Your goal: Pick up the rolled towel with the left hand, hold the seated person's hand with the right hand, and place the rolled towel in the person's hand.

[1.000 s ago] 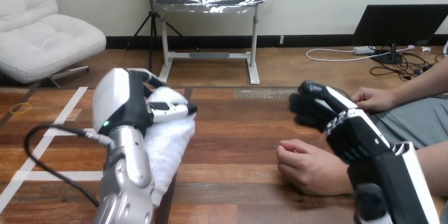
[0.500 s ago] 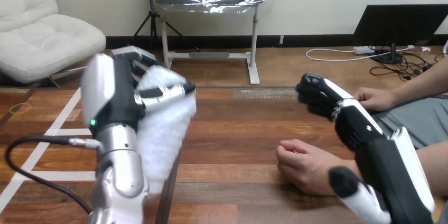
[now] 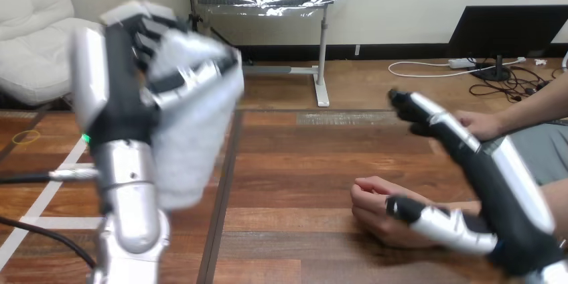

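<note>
Head view. Left hand (image 3: 110, 96) is raised high at the view's left, well off the table (image 3: 295, 183). Its fingers are curled round the rolled towel (image 3: 194, 130) and the thumb is clamped across the towel's front. The towel hangs upright in that grip, lower end loose, clear of the wood.

Right hand (image 3: 502, 177) is at the view's right with fingers stretched out straight, pointing up-left, and the thumb splayed wide below them. The thumb tip overlaps the person's near hand (image 3: 375, 207), a loose fist resting on the table. Can't tell if thumb and fist touch; nothing is curled round it. The person's far hand (image 3: 479, 123) lies behind the right hand's fingers, at the table's far right edge.

Changes vs earlier frames:
- A second ago the towel was low, just over the table, already gripped. Now it's lifted up and a bit further left, so the pick-up looks done.
- The right hand was mostly open, hovering beyond the person's near hand. It has since opened wider and turned, with the thumb swung down toward that fist.
- The person's near hand hasn't moved and hasn't opened.

Judgement: the right hand is opening and turning high above the table, hold not made yet, and the towel is well apart from its target.
</note>
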